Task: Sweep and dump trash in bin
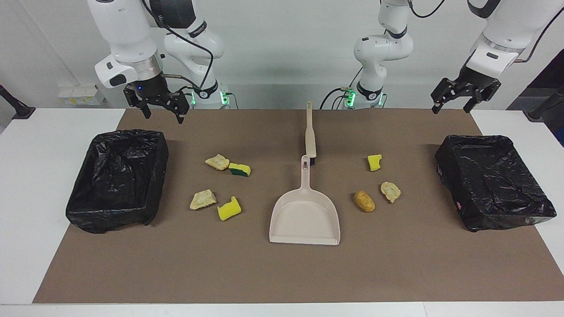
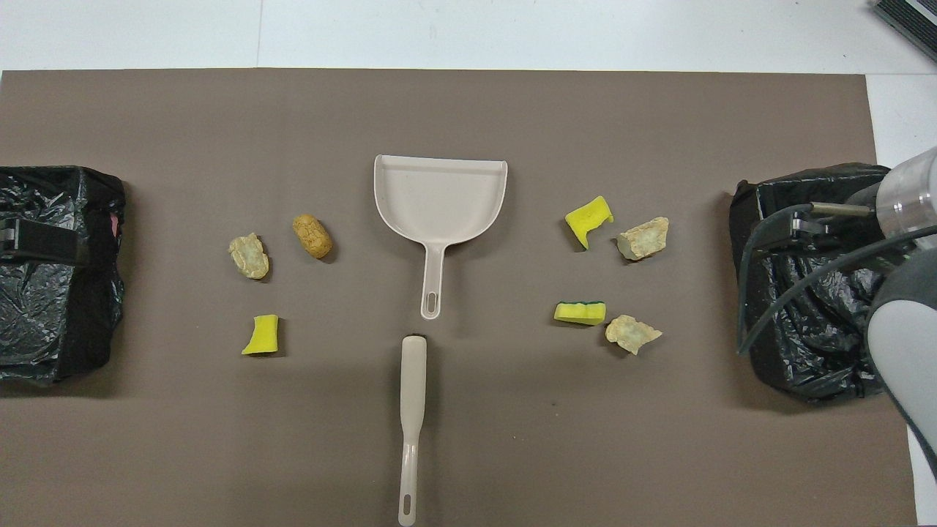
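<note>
Right, both sets of fingers are spread wide and empty. The right gripper (image 1: 161, 107) hangs high above the black-lined bin (image 1: 115, 178) at the right arm's end of the desk (image 1: 26, 185); the left gripper (image 1: 465, 95) hangs likewise above the other bin (image 1: 493, 182) at the left arm's end. Neither touches anything, so I judge the job not yet begun.

All the trash is loose on the mat. Four pieces lie toward the right arm's end: a crusty beige chunk (image 1: 217, 162) touching a green-backed sponge (image 1: 240, 169), and farther from the robots a second beige chunk (image 1: 203, 199) just beside a curled yellow sponge (image 1: 229, 209). Three lie toward the left arm's end: a yellow sponge piece (image 1: 374, 162), a pale crusty chunk (image 1: 390, 191) and a golden-brown potato-like lump (image 1: 364, 201).

Between the groups sits the beige dustpan (image 1: 305, 215), smooth hard plastic, a shallow scoop with its open mouth facing away from the robots. Nearer the robots, nearly meeting its handle, lies the long slim brush (image 1: 310, 132), same beige plastic, dark bristles barely showing.

The sponges look soft and porous, the chunks rough and crumbly, the lump rounded and likely to roll. Both bin liners are crinkled, glossy black film. Everything remains: picking up tools, sweeping, dumping.
</note>
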Motion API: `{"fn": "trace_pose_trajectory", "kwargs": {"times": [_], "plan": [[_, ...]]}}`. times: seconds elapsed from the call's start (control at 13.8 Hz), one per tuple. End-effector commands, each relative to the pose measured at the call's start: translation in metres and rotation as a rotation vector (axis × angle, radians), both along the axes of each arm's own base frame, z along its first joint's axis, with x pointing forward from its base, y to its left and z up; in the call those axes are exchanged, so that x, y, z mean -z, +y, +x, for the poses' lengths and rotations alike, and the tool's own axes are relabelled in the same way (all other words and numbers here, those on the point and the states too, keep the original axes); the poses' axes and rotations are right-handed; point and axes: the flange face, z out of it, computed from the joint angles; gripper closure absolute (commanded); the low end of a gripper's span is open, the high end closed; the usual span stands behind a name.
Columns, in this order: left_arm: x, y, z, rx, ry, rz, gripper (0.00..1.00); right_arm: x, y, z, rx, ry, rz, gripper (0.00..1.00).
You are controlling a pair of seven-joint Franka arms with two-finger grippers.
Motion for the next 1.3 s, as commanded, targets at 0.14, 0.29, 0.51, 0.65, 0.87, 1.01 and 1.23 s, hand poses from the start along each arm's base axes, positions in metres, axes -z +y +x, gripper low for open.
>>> {"fn": "trace_pose_trajectory", "kwargs": {"times": [0.14, 0.29, 0.51, 0.65, 0.87, 1.01, 1.23], "plan": [[-0.002, 0.002, -0.006, -0.002, 0.002, -0.014, 0.0, -0.001, -0.003, 0.0, -0.016, -0.02, 0.005, 0.0], [-0.002, 0.002, -0.006, -0.002, 0.003, -0.014, 0.0, -0.001, -0.003, 0.0, -0.022, -0.02, 0.005, 0.0], [-0.001, 0.002, -0.006, -0.002, 0.004, -0.014, 0.0, -0.001, -0.003, 0.0, -0.024, -0.02, 0.005, 0.0], [0.0, 0.002, -0.006, 0.0, 0.007, -0.014, 0.0, 0.0, -0.002, -0.001, -0.027, -0.014, 0.005, 0.0], [0.004, -0.003, -0.009, 0.006, 0.015, -0.015, 0.0, -0.001, -0.001, -0.001, -0.024, -0.017, 0.005, 0.0], [0.017, -0.01, -0.021, 0.019, 0.032, -0.01, 0.0, 0.001, 0.001, -0.002, -0.031, -0.008, 0.004, 0.0], [0.02, -0.012, -0.023, 0.021, 0.041, -0.011, 0.0, 0.0, 0.009, 0.0, -0.04, -0.023, 0.006, 0.0]]}}
